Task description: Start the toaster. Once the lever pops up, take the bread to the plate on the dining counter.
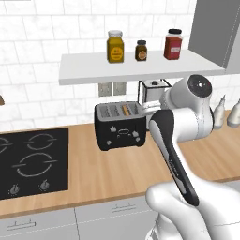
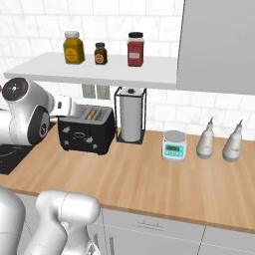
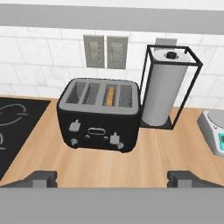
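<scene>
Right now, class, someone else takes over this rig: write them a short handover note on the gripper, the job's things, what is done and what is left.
Gripper: open, empty, short of the toaster, facing its front.
Toaster: on the wooden counter beside the cooktop.
Bread: down in the third slot from the left.
Done: right lever pressed down.
Left: wait for the pop, carry the bread to the plate.

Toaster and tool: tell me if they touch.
Apart. In the hand view, bare counter lies between the open tool and the toaster.
</scene>
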Tool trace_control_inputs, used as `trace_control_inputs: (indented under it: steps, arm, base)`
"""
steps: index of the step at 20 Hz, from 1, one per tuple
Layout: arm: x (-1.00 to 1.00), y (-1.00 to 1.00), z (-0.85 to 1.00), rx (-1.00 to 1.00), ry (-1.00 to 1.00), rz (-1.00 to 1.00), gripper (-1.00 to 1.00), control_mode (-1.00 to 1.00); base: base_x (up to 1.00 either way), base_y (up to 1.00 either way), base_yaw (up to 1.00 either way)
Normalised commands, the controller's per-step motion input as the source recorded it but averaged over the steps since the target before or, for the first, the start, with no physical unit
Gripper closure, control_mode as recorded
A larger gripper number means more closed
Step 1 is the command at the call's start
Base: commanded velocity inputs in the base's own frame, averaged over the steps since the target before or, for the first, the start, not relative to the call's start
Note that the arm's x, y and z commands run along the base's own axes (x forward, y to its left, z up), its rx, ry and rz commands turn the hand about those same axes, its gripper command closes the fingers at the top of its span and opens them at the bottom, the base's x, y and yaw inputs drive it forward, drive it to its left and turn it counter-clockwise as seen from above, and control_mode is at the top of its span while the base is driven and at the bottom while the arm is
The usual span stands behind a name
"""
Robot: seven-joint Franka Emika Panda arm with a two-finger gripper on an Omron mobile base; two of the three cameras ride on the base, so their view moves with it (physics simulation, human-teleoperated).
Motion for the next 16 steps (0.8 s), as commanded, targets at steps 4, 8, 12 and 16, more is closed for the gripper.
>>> trace_control_inputs:
  steps: [4,8,12,16]
  arm:
    - [0.00,0.00,0.00,0.00,0.00,0.00,-1.00,-1.00]
    - [0.00,0.00,0.00,0.00,0.00,0.00,-1.00,-1.00]
    - [0.00,0.00,0.00,0.00,0.00,0.00,-1.00,-1.00]
    - [0.00,0.00,0.00,0.00,0.00,0.00,-1.00,-1.00]
  base:
    - [0.00,0.00,0.00]
    - [0.00,0.00,0.00]
    - [0.00,0.00,0.00]
    - [0.00,0.00,0.00]
